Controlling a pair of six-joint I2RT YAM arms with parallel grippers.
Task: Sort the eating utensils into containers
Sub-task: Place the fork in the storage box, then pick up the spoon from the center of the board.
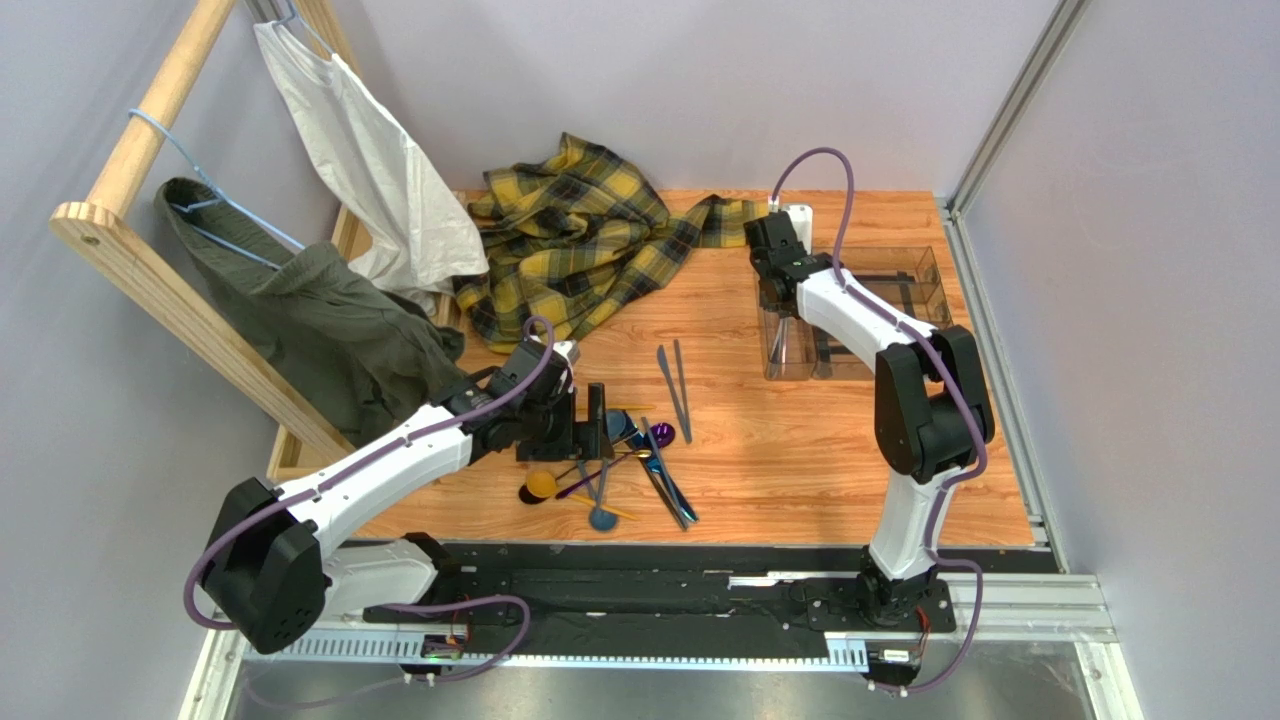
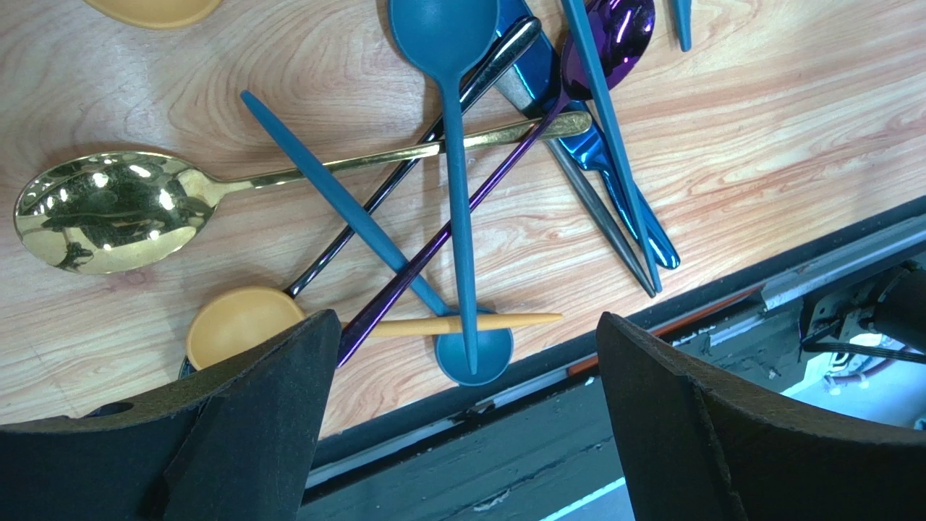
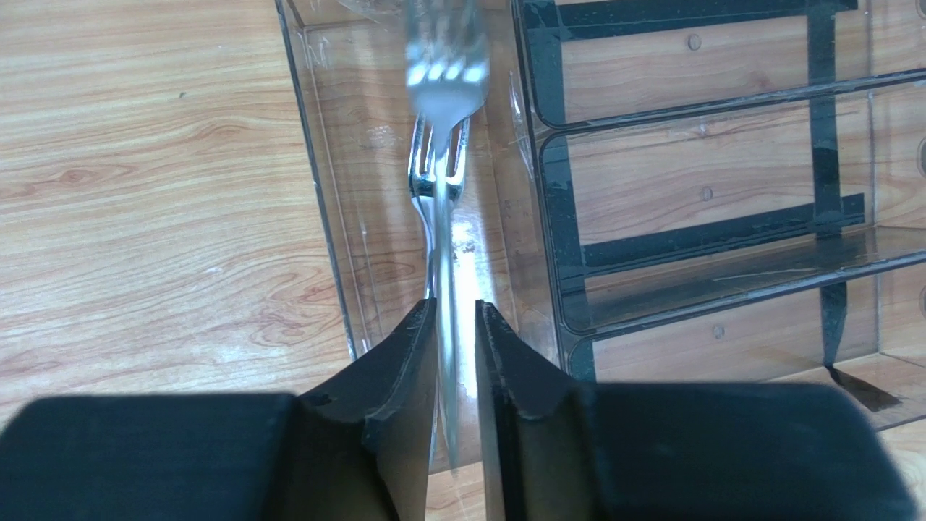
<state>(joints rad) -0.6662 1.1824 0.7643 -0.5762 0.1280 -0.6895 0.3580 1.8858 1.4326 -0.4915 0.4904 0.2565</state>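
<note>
Overhead, shows the clear compartmented plastic tray [image 1: 924, 270] at 2 o'clock on the wooden surface [image 1: 781, 450], close to the far and right edges. Places the right end effector [image 3: 454, 309] over the tray, fingers close on either side of the handle of the silver metal fork [image 3: 446, 76]. Tines towards 12 o'clock, inside the leftmost long compartment, between outer wall and first divider. Cannot tell whether pinching the handle or merely flanking it.

Finds the left end effector [image 2: 465, 326] spread wide above a loose heap at 7 o'clock: shiny gold spoon [image 2: 109, 212], matte teal spoons [image 2: 459, 195] crossed, pale orange spoon [image 2: 245, 326], purple iridescent spoon [image 2: 620, 33], blue iridescent knife [image 2: 587, 152], dark grey knife [image 2: 609, 233]. All overlapping, just beside the near edge.

Two slim grey sticks [image 1: 676, 393] apart at centre. Open wood from there to 5 o'clock. Yellow plaid cloth [image 1: 579, 240] bunched at 11 o'clock.
</note>
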